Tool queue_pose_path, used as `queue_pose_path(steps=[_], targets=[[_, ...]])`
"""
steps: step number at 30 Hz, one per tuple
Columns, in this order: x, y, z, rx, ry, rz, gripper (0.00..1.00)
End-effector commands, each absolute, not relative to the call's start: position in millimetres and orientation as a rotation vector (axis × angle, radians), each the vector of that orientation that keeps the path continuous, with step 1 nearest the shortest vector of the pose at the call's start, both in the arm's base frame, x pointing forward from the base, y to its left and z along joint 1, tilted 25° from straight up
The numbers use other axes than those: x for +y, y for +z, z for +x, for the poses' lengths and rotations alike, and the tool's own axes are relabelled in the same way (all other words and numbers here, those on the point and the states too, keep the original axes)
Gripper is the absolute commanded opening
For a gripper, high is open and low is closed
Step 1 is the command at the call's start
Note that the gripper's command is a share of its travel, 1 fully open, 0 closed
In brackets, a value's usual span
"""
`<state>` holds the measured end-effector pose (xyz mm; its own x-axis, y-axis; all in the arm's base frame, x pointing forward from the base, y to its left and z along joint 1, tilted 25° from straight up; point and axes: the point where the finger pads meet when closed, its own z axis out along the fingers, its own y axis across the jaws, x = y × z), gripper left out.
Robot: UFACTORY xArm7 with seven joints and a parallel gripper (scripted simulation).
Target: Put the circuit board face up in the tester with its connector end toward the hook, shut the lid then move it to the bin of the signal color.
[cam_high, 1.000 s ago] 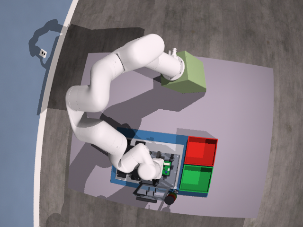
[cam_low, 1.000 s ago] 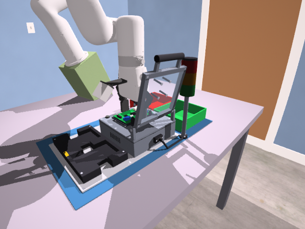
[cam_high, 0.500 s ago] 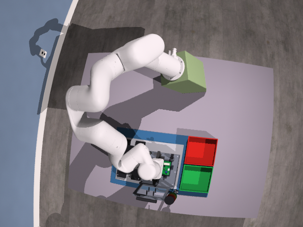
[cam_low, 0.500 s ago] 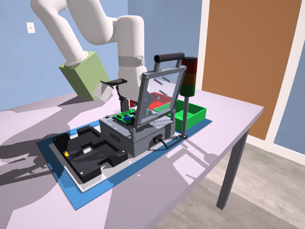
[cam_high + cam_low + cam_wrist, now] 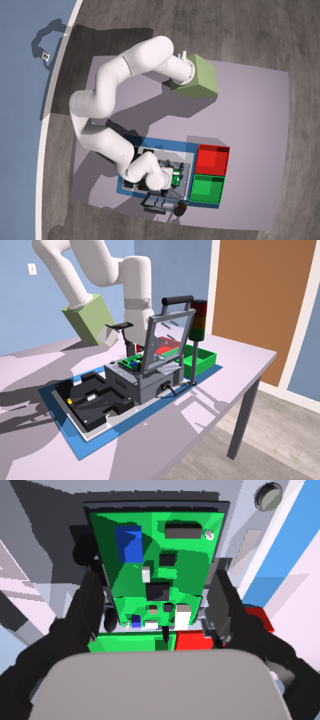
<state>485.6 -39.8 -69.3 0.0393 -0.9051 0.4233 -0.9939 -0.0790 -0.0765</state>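
The green circuit board lies face up on the plate of the grey tester. It also shows from above and from the side. Its white connector is at the end toward the bins. My gripper is open and hangs just above the board, one black finger on each long side, not touching it. I cannot tell whether the board sits flat on the pins. The lid stands open with its black handle up. The signal tower is dark.
The red bin and the green bin stand side by side past the tester. The black tray lies on the blue mat, both pockets empty. The arm's green base block stands at the back.
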Motion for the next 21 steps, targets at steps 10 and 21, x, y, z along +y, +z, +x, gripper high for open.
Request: queue_pose_path(steps=[10, 21], targets=[[-18.0, -23.8, 482.0, -1.953, 0.544, 2.081, 1.00], [14.6, 47.0, 473.7, -1.953, 0.544, 2.081, 1.00]])
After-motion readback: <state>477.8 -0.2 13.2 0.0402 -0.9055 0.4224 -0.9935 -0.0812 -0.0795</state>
